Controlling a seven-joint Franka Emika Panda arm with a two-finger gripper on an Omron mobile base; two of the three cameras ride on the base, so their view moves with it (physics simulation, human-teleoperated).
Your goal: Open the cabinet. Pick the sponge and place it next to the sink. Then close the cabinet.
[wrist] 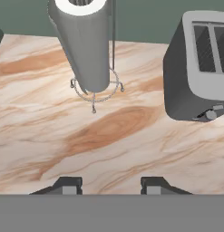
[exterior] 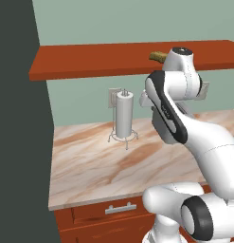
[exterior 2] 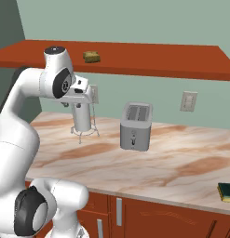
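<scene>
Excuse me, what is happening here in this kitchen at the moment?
A white robot arm holds its gripper above the marble counter, near the paper towel holder and the toaster. The gripper is open and holds nothing. The sponge lies up on the red-brown cabinet, not yet picked.

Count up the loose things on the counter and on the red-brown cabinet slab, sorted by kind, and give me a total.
Sponges: 2, olive one on the cabinet, green one at the counter edge
Paper towel holders: 1
Toasters: 1
Total: 4
</scene>
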